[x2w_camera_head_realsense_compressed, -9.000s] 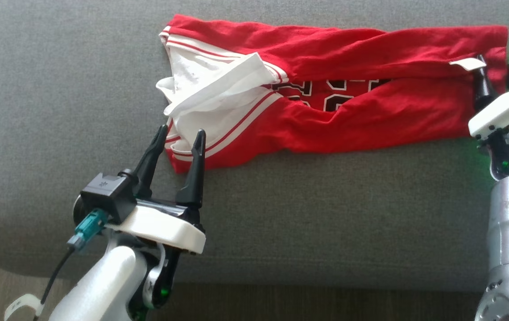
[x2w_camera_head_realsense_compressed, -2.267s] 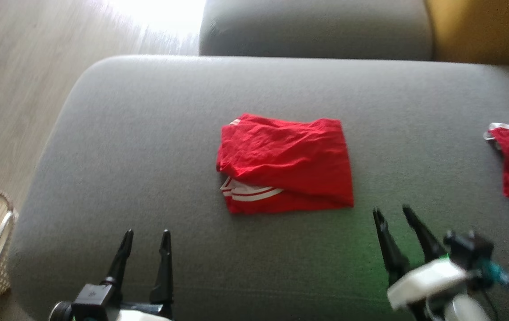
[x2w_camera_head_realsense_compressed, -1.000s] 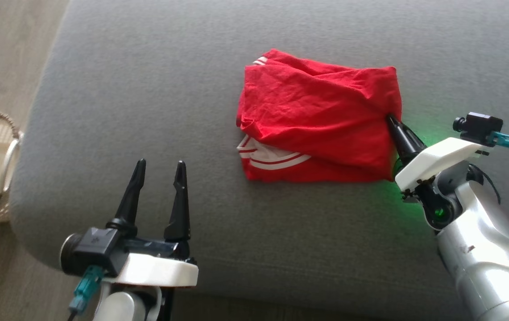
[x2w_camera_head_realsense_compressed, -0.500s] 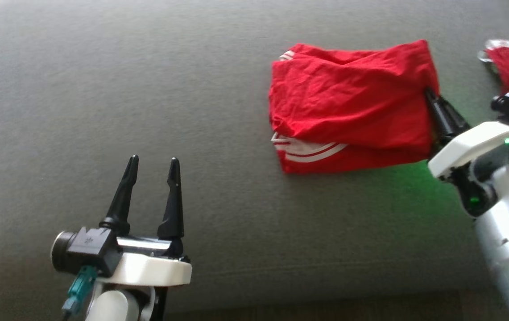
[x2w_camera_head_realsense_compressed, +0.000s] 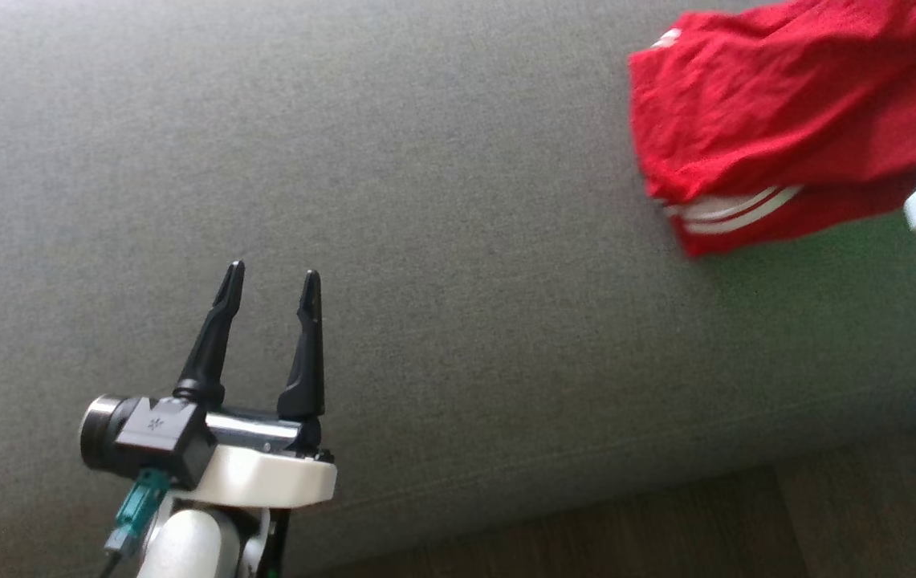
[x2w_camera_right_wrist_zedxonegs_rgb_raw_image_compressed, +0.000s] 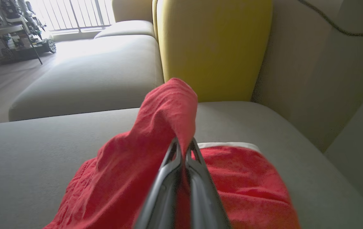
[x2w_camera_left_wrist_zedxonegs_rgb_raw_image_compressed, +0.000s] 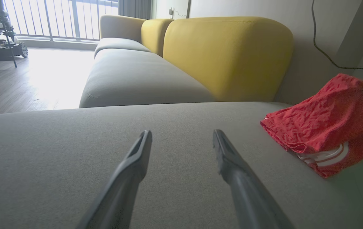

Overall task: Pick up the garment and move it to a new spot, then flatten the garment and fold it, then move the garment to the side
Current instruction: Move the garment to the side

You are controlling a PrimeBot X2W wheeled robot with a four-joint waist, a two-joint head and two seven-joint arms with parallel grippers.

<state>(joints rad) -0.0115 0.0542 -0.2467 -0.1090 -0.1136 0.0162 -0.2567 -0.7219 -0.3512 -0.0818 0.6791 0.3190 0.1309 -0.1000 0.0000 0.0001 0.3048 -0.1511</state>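
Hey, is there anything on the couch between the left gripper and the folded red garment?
Nothing visible: bare grey couch cushion lies between the open left gripper and the red garment, whose edge the right gripper is shut on.

Black tapered left pincer [x2w_camera_head_realsense_compressed: 274,270], white wrist shell [x2w_camera_head_realsense_compressed: 265,482], teal plug [x2w_camera_head_realsense_compressed: 136,504]

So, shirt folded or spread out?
Folded: the shirt is a compact layered bundle, white stripes peeking from under the top layer. Right hand shut on its edge.
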